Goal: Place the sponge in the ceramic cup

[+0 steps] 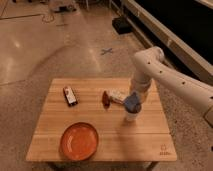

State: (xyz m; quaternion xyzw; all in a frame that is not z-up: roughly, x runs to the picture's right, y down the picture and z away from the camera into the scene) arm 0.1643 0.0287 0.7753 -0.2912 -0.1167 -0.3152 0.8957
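Note:
The light-blue sponge (132, 101) hangs just above the white ceramic cup (130, 118), which stands upright on the right half of the wooden table (105, 145). My gripper (133, 100) comes down from the white arm at the right and is just opening on the sponge, directly over the cup's mouth. The sponge's lower edge is close to the cup's rim; whether they touch cannot be told.
A white carton with a red end (113, 97) lies just left of the cup. A dark flat packet (70, 96) lies at the table's back left. A round orange plate (79, 141) sits at the front left. The floor surrounds the table.

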